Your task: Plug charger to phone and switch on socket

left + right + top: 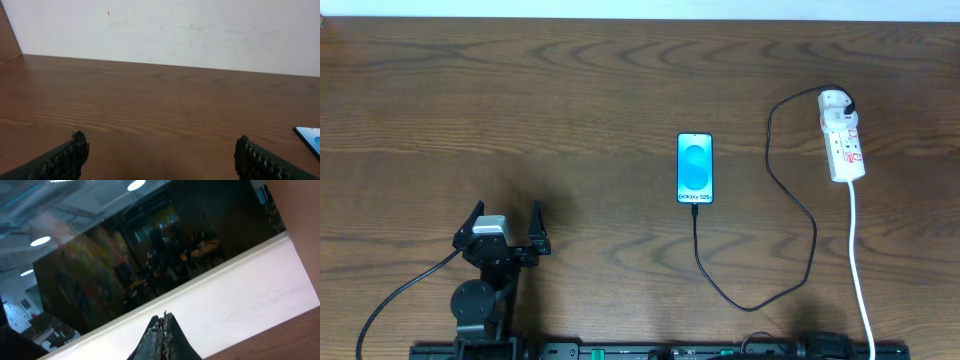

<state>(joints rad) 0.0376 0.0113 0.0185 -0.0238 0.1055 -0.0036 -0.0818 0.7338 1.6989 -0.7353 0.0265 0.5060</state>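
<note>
Item 1, nearest: left gripper (507, 210), jaws spread wide, holding nothing, over the bare table (570, 90) well left of the work; right gripper (162, 319), fingers pressed together, empty, tilted up toward a wall.

Item 2: charger (790, 285), cable looping along the near side, tip meeting the lower edge of the phone (695, 168), apparently seated; phone mid-table, screen lit.

Item 3, farthest: socket (844, 140), far right, charger plug at its far end.

Step judged in hand: the switch; press straight down with a closed fingertip, without shoving the strip.

Views: overhead alone shows socket and cable; left wrist catches only a phone corner; right wrist shows no task item.
</note>
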